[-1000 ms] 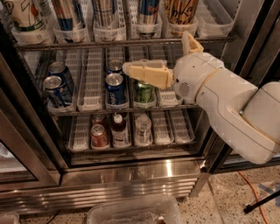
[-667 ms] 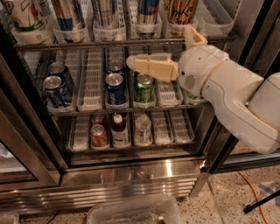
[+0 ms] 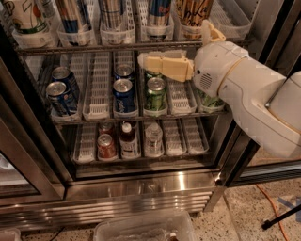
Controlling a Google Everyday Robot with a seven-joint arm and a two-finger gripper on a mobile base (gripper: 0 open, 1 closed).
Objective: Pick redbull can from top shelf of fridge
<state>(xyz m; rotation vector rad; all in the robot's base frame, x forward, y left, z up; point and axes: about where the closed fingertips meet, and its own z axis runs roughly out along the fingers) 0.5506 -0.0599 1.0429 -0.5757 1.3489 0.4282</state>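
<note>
Currently, pincer: the cream-yellow pincer (image 3: 162,66) on the bulky white arm (image 3: 254,99) points left inside the cooler, just under the upper rack's front rail; apart or together, I cannot tell.
Redbull can: the tall slim blue-and-silver can with a red mark (image 3: 159,12) stands upright in a clear lane tray, above the pincer and not touching it, just left of a tall tan-and-black patterned can (image 3: 193,13).
Top shelf: the dark wire rack with a thin metal rail (image 3: 84,48).
Below the pincer: a short green soda can (image 3: 155,93) beside short blue soda cans (image 3: 124,94).
Fridge: the dark-framed display cooler with a brushed steel base panel (image 3: 141,188).
</note>
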